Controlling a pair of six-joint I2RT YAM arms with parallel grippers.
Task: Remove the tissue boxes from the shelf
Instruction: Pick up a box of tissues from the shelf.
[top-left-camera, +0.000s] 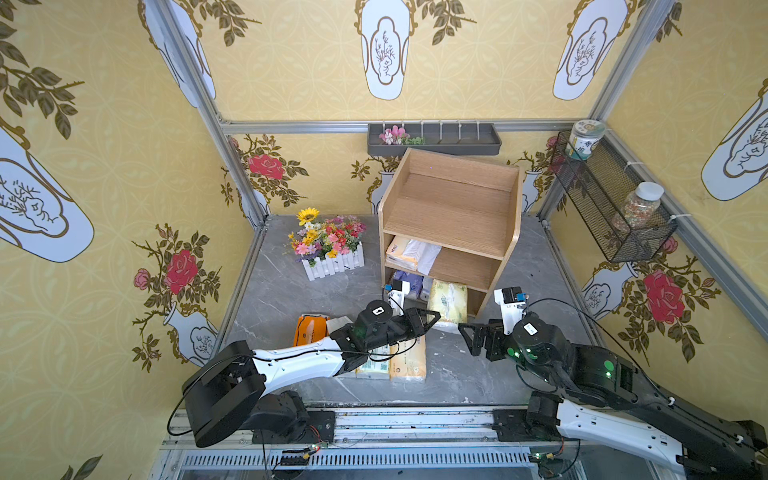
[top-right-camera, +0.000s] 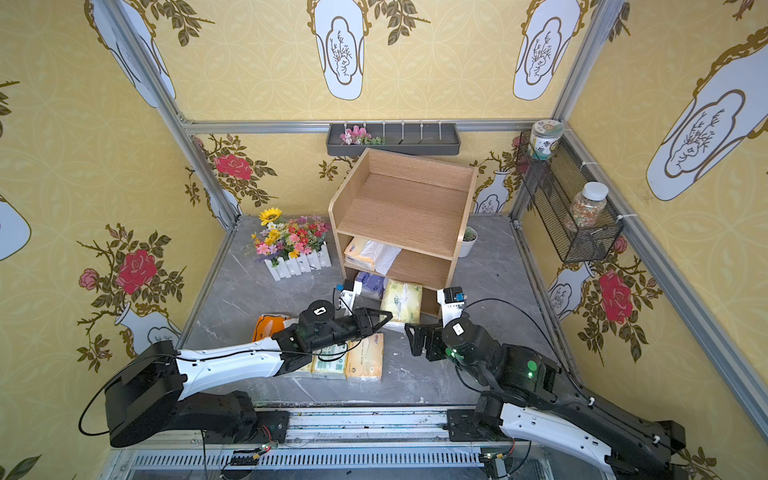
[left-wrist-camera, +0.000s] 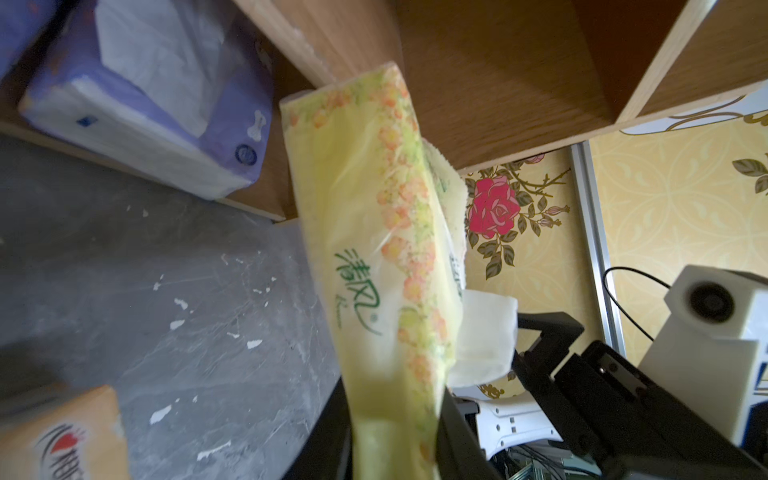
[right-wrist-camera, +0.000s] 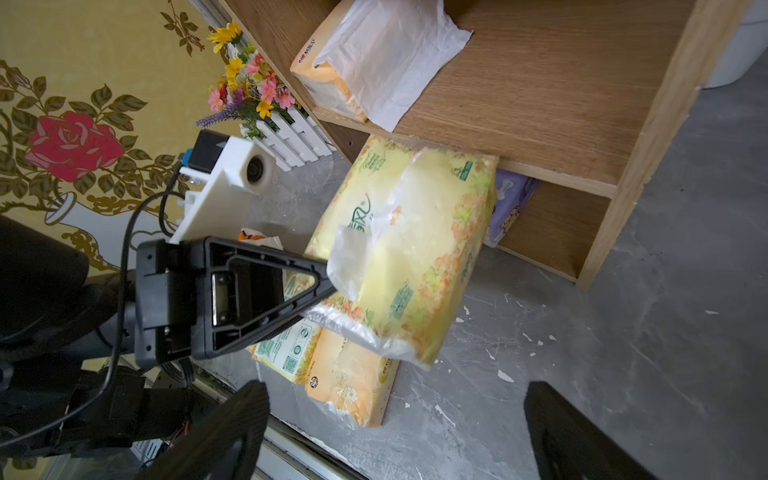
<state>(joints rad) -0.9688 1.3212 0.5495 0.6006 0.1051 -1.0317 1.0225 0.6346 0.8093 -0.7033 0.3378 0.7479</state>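
Note:
The light-wood shelf stands at the back of the grey table. My left gripper is shut on a pale yellow floral tissue pack, which is up in the air in front of the shelf. A lavender pack lies in the bottom tier. A cream pack lies on the middle tier. The top tier is bare. My right gripper is open over the table, right of the held pack.
An orange pack, a green-label pack and a cream pack lie on the table under my left arm. A flower planter stands left of the shelf. A wall tray and wire basket hang above.

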